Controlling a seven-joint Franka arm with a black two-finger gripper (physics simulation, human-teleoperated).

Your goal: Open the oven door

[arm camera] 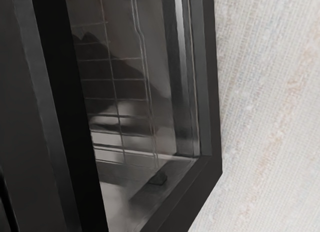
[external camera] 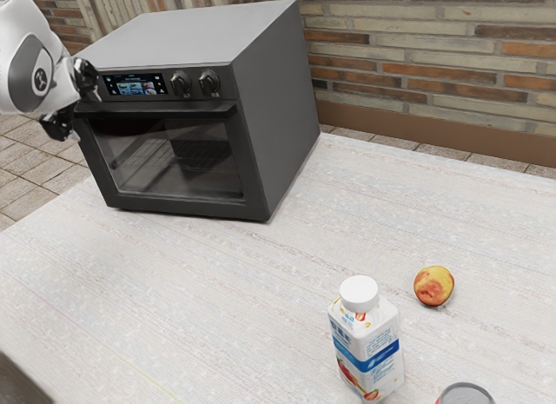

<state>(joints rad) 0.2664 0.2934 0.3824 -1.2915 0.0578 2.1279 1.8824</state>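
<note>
Standing wide apart: jaws of the gripper (external camera: 82, 114), by the nearest end of the handle (external camera: 165, 109); contact cannot be told. Oven door (external camera: 174, 203): shut, facing out over the counter (external camera: 217, 291), long axis level, running away from the jaws. Oven (external camera: 282, 100): near the counter's edge, with counter surface stretching before the door. Farther from the jaws: upright bottle (external camera: 369, 356), round fruit (external camera: 433, 286), grey-topped container (external camera: 466, 394), partly seen.

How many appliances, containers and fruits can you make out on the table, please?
Appliances: 1 (dark grey, box-shaped oven)
Containers: 2 (white, blue-banded plastic bottle; round, grey-topped can, partly cut off)
Fruits: 1 (round, red-and-yellow fruit)
Total: 4
</note>
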